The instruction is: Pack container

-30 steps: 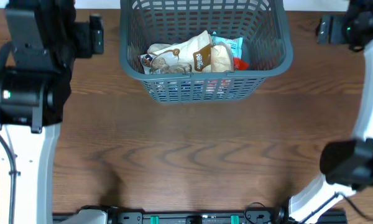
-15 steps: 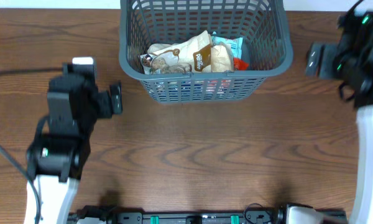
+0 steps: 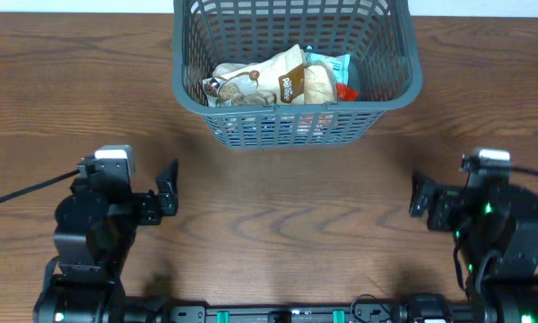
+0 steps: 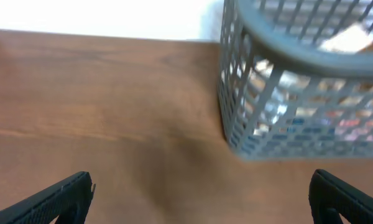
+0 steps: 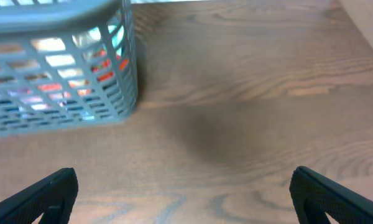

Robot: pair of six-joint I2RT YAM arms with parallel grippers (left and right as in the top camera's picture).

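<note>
While moving at the overhead frame's lower left and lower right, holding left fingers (image 4: pixel 59 198) and right fingers (image 5: pixel 42 194) wide apart, gripping nothing. Resting on the surface (image 3: pixel 278 215) at top centre: container (image 3: pixel 251 133), loaded with snack packets (image 3: pixel 269 79).

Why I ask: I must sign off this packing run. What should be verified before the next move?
1. Snack packets inside the grey lattice basket: ok.
2. No packet in view on the wooden table: ok.
3. Left gripper open and empty: ok.
4. Right gripper open and empty: ok.
5. Both grippers apart from the basket: ok.
6. Packets sit below the basket rim: cannot tell.
</note>
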